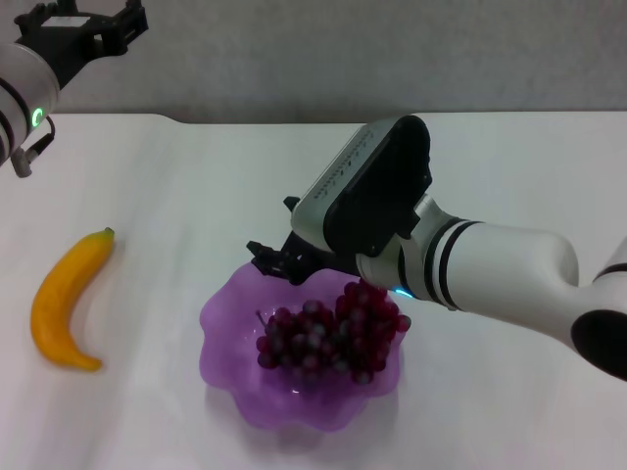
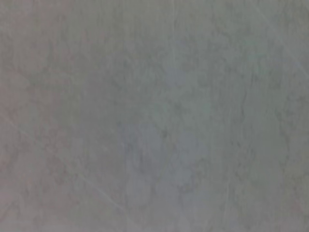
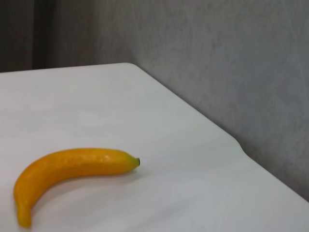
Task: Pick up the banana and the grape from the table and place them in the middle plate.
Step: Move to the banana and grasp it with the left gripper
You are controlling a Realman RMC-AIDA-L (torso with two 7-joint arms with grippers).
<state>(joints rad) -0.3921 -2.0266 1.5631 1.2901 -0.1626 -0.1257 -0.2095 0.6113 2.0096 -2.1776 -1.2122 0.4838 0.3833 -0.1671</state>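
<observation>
The right gripper (image 1: 277,260) hangs over the far rim of the plate (image 1: 230,311), its black jaws spread and holding nothing. Just beside it, the grapes (image 1: 333,338) lie inside the plate: a long bunch of small, round, dark red-purple fruit in a translucent purple dish with a wavy scalloped edge. Well to the left, the banana (image 1: 65,299), smooth, curved and yellow-orange, rests on the plain white worktop (image 1: 509,186). The left gripper (image 1: 93,27) is raised at the far left corner; I cannot tell how its jaws stand.
</observation>
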